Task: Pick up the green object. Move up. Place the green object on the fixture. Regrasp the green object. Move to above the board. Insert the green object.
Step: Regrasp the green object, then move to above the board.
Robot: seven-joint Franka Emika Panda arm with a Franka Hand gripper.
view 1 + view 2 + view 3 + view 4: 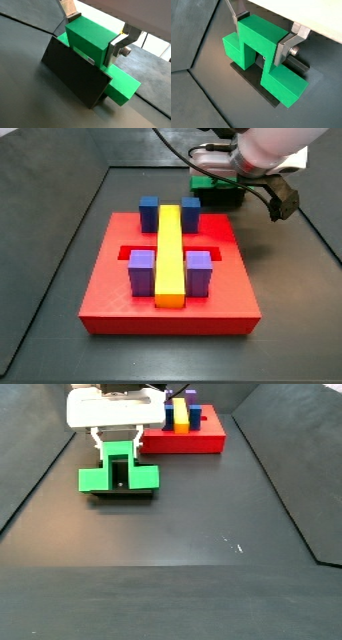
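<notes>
The green object (93, 40) is a bright green bridge-shaped block. It rests on the fixture (75, 75), a dark upright plate on a base, with one arm sticking out past each end of the plate. My gripper (95, 34) is shut on its raised middle, the silver fingers (119, 47) pressed against both sides. Both wrist views show this; the green object (261, 47) is on the fixture (256, 85). In a side view the gripper (118, 442) holds the green object (118, 474) left of the board (201, 434). The board (171, 268) is a red slab with a yellow bar.
On the board stand two blue blocks (168, 212) at the far end and two purple blocks (170, 271) beside the yellow bar (170, 253). Dark walls ring the black floor (187, 534). The arm's cable loops above the far wall.
</notes>
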